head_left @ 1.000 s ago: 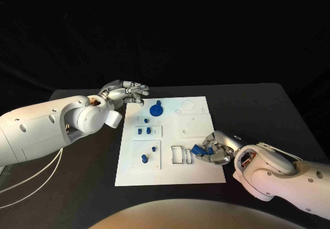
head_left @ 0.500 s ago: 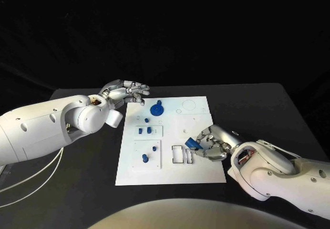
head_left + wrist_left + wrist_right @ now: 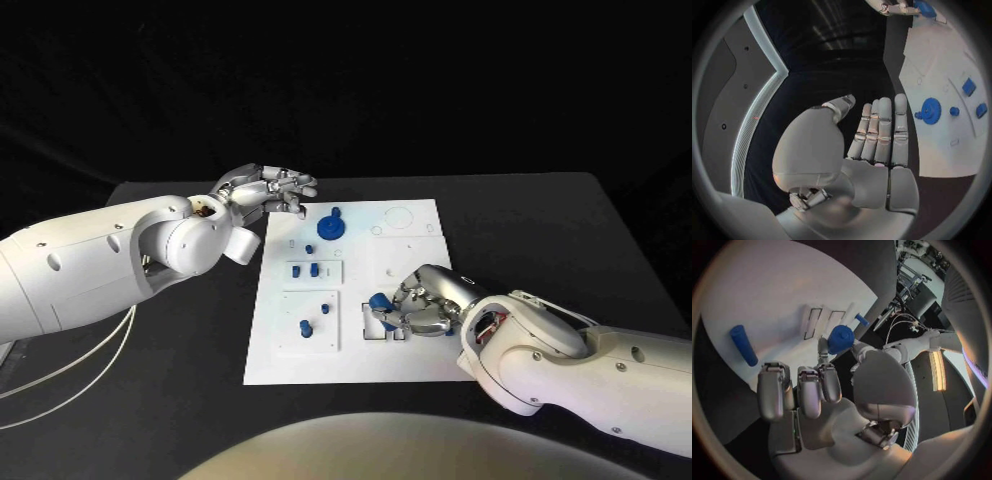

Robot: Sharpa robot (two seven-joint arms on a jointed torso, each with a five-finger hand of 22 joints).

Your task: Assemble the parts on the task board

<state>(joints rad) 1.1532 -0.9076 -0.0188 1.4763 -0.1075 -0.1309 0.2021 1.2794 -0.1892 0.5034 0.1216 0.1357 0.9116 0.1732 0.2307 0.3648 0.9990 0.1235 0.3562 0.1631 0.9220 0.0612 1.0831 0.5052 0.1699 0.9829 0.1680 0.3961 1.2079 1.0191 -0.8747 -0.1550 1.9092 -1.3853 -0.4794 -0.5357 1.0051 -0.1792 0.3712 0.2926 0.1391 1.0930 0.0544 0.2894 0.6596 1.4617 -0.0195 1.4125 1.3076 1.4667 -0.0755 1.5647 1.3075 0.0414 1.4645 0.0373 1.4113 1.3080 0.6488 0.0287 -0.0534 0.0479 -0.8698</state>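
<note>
Blue part [image 3: 378, 300], axis unclear, pinched by right robot hand [image 3: 414, 308] over task board [image 3: 411, 262].

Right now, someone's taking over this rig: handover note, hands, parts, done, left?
Right hand: over the board's near slots, pinching a blue part between thumb and finger.
Left hand: holds nothing, fingers together, off the board's far left corner.
On the board: gear at the far end, small blue pieces mid-left, two more near-left. Rectangular slots near the right hand look empty.
Done: several parts stand in their seats on the left side.
Left: seat the held part; I can't tell which slot it fits.
</note>
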